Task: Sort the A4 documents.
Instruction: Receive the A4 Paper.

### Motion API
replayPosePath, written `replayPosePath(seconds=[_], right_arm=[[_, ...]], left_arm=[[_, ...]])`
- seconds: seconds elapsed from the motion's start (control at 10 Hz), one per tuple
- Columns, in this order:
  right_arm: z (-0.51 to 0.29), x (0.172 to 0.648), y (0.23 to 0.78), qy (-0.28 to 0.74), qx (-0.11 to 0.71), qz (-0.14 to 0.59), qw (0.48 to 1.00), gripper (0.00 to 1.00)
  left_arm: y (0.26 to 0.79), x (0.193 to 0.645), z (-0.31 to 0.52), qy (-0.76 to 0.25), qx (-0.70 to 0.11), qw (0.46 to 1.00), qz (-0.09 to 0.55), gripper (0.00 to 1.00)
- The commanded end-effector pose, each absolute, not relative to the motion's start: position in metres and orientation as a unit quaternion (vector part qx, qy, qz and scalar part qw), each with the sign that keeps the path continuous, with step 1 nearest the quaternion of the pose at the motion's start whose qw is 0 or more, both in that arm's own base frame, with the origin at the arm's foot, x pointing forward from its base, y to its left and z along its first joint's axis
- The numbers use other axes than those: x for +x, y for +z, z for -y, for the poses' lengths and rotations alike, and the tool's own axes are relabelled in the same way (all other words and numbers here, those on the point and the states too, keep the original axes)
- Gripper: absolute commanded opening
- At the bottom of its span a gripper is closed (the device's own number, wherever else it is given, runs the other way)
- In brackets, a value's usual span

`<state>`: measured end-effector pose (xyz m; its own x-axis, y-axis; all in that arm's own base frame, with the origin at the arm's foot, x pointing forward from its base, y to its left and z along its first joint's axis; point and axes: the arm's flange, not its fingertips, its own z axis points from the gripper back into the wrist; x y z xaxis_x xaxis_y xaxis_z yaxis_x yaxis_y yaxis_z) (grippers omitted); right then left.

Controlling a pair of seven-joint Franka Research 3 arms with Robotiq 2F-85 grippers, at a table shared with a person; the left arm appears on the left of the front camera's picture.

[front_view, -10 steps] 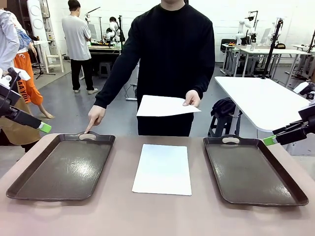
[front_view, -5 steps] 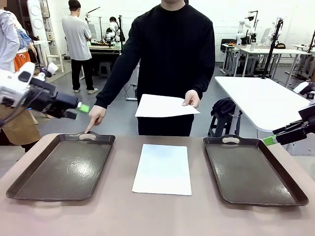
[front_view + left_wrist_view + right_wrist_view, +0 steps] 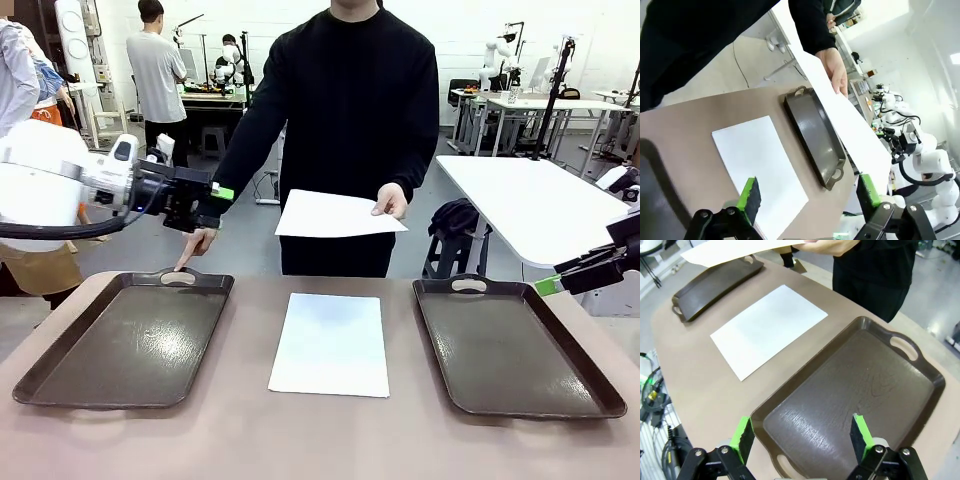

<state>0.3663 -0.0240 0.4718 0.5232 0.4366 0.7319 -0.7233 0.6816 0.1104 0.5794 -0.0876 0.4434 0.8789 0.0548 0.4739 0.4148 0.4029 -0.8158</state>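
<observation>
1. On the middle of the table (image 3: 330, 440), between the two trays, one white sheet (image 3: 330, 343) lies flat, apart from both.
2. Above its far end a second sheet (image 3: 335, 214) is held roughly level in the person's hand (image 3: 390, 200), pinched at one edge. In the right wrist view, the top of the picture cuts this sheet off.
3. The person's other hand (image 3: 193, 245) points a finger down at the handle of the left tray (image 3: 120, 340). The right tray (image 3: 510, 350) sits well apart from it.
4. The left gripper (image 3: 218, 198) hovers in front of that pointing arm and hides the wrist. Its jaws are spread, with nothing between them.
5. The right gripper (image 3: 548, 285) is mostly cut off at the right edge, with one green tip showing. Its wrist view shows the fingers wide apart above the right tray, gripping nothing.
6. A second ago the left arm sat at the left edge, and it has since swung in toward the person. The sheets, the hands and the right arm are as they were.
</observation>
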Motion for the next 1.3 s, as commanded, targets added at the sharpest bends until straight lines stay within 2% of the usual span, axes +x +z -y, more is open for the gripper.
replayPosePath(seconds=[0.0,0.4,1.2], right_arm=[[0.024,0.370,0.469,0.348,0.215,0.355,0.841,1.00],[0.024,0.370,0.469,0.348,0.215,0.355,0.841,1.00],[0.024,0.370,0.469,0.348,0.215,0.355,0.841,1.00]], left_arm=[[0.456,0.613,0.106,-0.109,-0.553,0.803,0.191,1.00],[0.444,0.638,0.157,-0.105,-0.605,0.781,0.117,1.00],[0.417,0.650,0.196,-0.082,-0.618,0.781,-0.031,1.00]])
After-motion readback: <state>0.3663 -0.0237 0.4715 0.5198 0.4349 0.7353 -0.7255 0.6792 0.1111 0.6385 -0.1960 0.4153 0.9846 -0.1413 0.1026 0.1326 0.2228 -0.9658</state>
